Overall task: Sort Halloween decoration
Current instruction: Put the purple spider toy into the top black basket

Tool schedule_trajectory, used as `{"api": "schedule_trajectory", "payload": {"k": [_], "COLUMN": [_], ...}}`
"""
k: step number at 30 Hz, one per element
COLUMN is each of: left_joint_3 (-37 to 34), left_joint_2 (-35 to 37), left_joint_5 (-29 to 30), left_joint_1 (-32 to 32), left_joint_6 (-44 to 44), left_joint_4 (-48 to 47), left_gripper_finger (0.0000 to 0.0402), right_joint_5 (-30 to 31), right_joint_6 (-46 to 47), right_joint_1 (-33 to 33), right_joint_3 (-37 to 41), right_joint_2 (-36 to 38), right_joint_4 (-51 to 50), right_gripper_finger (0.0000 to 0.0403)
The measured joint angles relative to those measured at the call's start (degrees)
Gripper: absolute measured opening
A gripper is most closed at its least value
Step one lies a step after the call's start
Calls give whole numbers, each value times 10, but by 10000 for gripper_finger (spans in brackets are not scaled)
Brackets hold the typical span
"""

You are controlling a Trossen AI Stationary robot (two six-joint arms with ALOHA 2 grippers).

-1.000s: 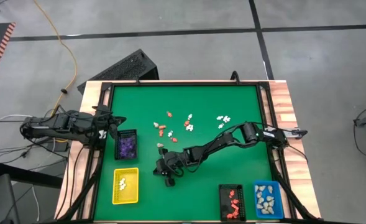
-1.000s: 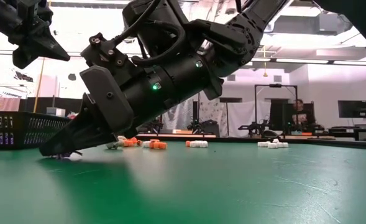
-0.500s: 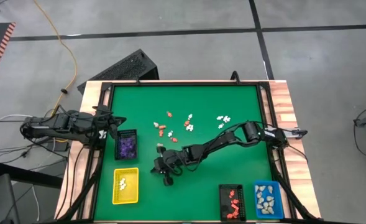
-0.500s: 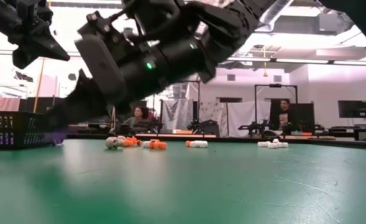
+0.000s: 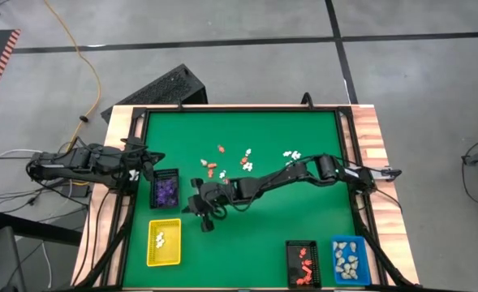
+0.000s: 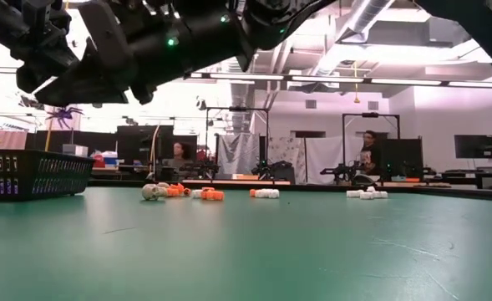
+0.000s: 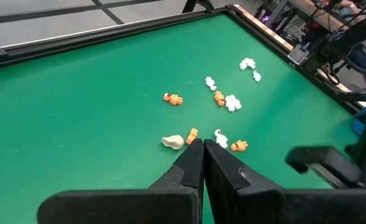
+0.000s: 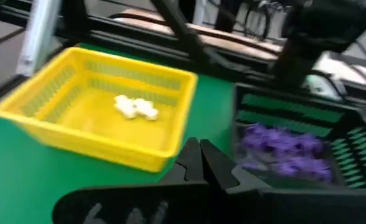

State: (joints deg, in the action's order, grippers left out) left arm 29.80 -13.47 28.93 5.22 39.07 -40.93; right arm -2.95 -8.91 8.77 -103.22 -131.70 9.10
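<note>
Green felt covers the surface (image 5: 303, 146), and on it we note one change: the right gripper (image 5: 192, 206), low on the felt with its jaws narrowly parted a second ago, is now lifted and has travelled toward the purple-filled black tray (image 5: 165, 189), jaws closed. In the low view a purple spider figurine (image 6: 59, 113) hangs at the tip of those jaws, so we judge the pick complete and the carry under way. Just ahead of the jaws sits that black tray, holding purple figurines (image 8: 282, 148); beside it the yellow tray (image 5: 163, 242) holds a few white ones (image 8: 135, 107). Well behind the right jaws stand a second black tray (image 5: 303, 264) with orange-red pieces and a blue tray (image 5: 350, 259) with cream-beige pieces. Unsorted orange-red and white figurines (image 5: 245, 158) and one cream skull (image 7: 173, 141) lie loose on the felt behind the right jaws. The left gripper (image 5: 151, 160) waits with jaws shut just beyond the purple tray.
</note>
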Motion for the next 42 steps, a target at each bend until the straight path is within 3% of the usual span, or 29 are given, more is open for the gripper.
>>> {"api": "schedule_trajectory", "payload": {"k": [14, 34, 39, 42], "left_joint_3": [0, 0, 0, 0], "left_joint_2": [0, 0, 0, 0], "left_joint_5": [17, 35, 50, 47], "left_joint_1": [0, 0, 0, 0], "left_joint_6": [-4, -3, -3, -2], "left_joint_4": [-4, -3, -3, -3], "left_gripper_finger": [0, 0, 0, 0], "right_joint_5": [-11, -17, -35, -35], "right_joint_6": [10, 20, 51, 50], "right_joint_1": [-62, -86, -95, -97], "right_joint_3": [-35, -35, -89, -134], "right_joint_2": [-8, -9, -66, -97], "right_joint_4": [83, 172, 194, 150], "right_gripper_finger": [4, 4, 4, 4]}}
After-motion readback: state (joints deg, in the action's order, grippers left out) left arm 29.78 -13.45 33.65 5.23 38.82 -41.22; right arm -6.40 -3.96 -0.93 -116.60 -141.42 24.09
